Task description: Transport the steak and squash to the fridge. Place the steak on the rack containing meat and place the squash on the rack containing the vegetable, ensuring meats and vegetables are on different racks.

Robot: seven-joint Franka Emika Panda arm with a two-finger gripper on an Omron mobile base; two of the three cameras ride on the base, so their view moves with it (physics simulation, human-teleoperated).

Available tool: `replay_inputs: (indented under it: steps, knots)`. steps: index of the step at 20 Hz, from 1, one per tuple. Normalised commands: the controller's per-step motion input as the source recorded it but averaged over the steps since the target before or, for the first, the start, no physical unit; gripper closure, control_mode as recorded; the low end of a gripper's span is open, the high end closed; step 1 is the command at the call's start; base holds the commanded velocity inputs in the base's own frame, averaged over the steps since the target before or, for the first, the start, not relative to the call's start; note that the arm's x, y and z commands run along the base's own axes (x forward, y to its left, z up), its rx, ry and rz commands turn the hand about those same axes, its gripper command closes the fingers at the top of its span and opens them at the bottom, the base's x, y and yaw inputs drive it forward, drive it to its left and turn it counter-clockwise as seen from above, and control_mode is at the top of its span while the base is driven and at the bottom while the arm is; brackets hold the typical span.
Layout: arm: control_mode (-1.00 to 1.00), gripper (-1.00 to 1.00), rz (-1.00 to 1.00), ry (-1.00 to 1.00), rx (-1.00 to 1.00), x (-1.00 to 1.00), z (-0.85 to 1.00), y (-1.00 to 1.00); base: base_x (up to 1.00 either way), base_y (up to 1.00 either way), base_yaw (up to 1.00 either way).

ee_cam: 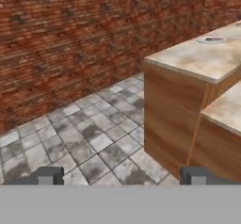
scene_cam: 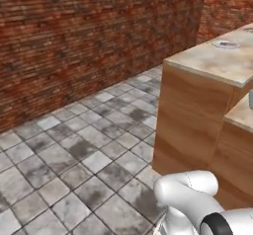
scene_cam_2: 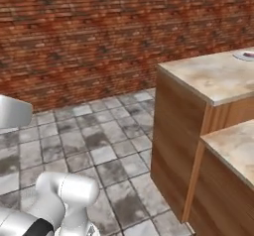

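Two fingertips of my gripper [ee_cam: 122, 176] stand wide, empty; I judge I'm approaching the wooden counter [ee_cam: 197, 63] to fetch food.

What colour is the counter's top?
Mottled beige, stone-like, on the counter; it shows best in the right base view.

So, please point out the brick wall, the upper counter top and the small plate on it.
brick wall [scene_cam_2: 99, 36]: right base view, middle of its face.
upper counter top [scene_cam_2: 213, 76]: right base view, bare marble surface.
small plate [scene_cam: 226, 45]: left base view, its grey rim.
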Motion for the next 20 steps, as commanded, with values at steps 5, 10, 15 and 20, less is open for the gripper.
replay_inputs:
  steps: [5,10,15,20]
  knots:
    - [1.0,-1.0,0.0,0.0,0.0,0.0,0.0,0.0,0.69,0.85,-0.74]
    - [1.0,-1.0,0.0,0.0,0.0,0.0,0.0,0.0,0.68,0.94,-0.71]
    - [1.0,-1.0,0.0,0.0,0.0,0.0,0.0,0.0,0.62,1.0,-0.63]
    - [1.0,-1.0,0.0,0.0,0.0,0.0,0.0,0.0,0.58,1.0,-0.59]
